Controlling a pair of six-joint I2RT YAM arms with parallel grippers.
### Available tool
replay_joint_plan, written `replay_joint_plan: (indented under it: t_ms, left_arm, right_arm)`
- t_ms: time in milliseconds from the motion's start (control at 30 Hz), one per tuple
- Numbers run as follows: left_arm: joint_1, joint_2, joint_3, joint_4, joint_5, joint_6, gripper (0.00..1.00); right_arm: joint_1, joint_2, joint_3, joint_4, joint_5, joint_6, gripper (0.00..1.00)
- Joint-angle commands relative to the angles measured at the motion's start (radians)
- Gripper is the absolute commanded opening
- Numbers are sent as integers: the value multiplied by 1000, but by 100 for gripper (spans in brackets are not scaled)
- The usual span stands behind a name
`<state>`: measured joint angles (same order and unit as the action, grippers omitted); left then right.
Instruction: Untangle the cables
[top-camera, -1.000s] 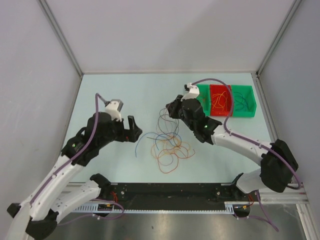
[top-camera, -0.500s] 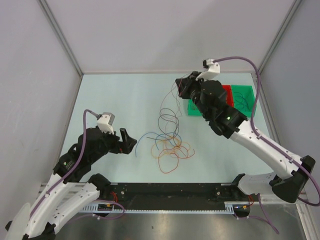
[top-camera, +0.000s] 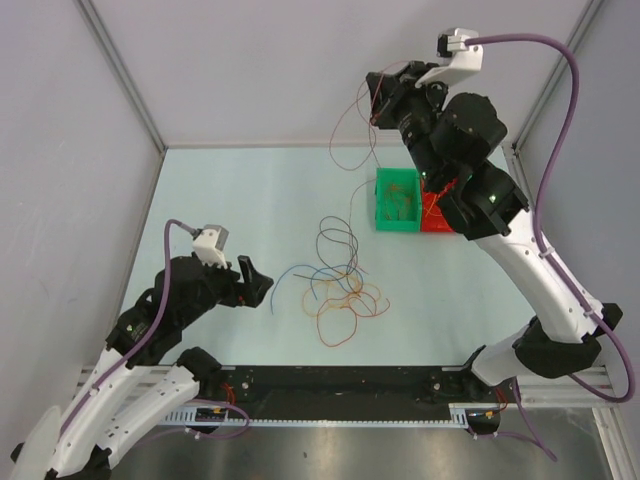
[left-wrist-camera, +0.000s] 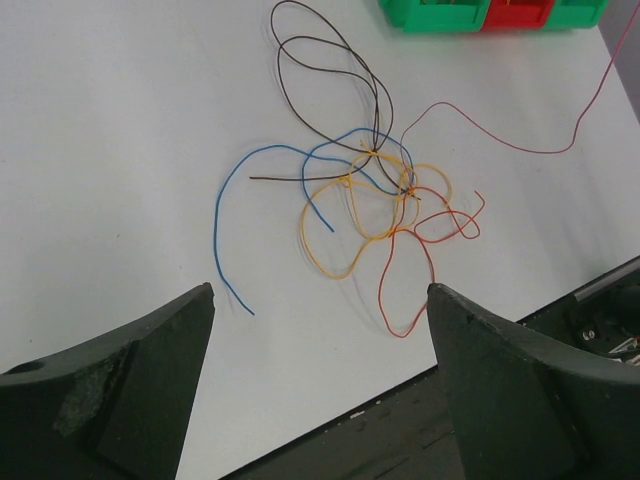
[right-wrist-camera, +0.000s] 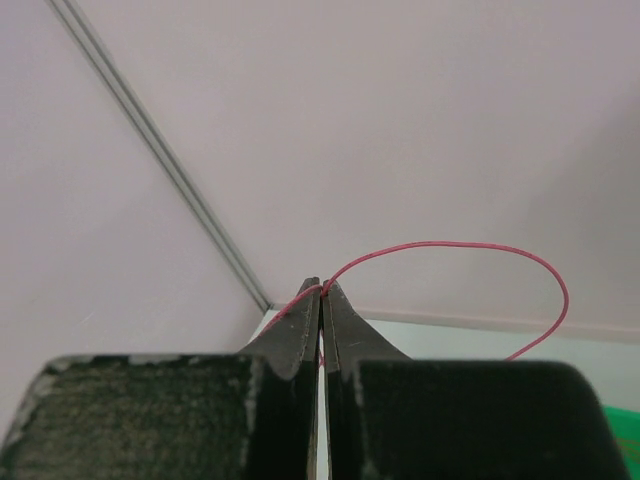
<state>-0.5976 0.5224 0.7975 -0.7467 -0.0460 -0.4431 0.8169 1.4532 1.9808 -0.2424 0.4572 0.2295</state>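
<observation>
The cables (top-camera: 338, 283) lie tangled on the pale table's middle: dark brown loops (left-wrist-camera: 330, 60), a blue strand (left-wrist-camera: 222, 190), orange loops (left-wrist-camera: 310, 245) and a red-orange loop (left-wrist-camera: 385, 295). My right gripper (top-camera: 377, 103) is raised high at the back and shut on a thin dark red cable (right-wrist-camera: 450, 243). That cable hangs from it and trails down toward the tangle (left-wrist-camera: 545, 152). My left gripper (top-camera: 257, 285) hovers left of the tangle, open and holding nothing. In the left wrist view the cables lie beyond its spread tips (left-wrist-camera: 320, 292).
A green bin (top-camera: 397, 203) and a red bin (top-camera: 436, 217) with wires inside stand at the back right, under the raised right arm. Grey walls close in the table on three sides. A black rail (top-camera: 340, 380) runs along the near edge.
My right arm has risen from the tangle up and toward the back, pulling the dark red cable with it. The left arm drew back toward the near left, then held still.
</observation>
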Motion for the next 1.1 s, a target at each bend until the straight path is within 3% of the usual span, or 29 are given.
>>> replay_joint_plan:
  t_ms: [0,233,367,633,900,1067]
  left_arm:
    - [12,-7,-9,30,-3,-13,92]
    - [19,27,-9,41,15,-9,90]
    - [16,48,-29,169,121,-35,86]
    - [-8,290,22,530,271,-143,86]
    - [-99,664,216,650,244,-111,86]
    - [-129,830,325,665,219,-126,70]
  right_arm:
    - [-42,55,144,-38,17,-102,0]
    - [-137,151,306,-61,-25,-150,0]
    - [-186,176,331,-83,-52,-142,0]
    - [-254,78,77,-12,-98,-76,0]
    - [-343,-45,-129,63,-184,5,0]
    - [-395,-79,-186,77,-235,44,0]
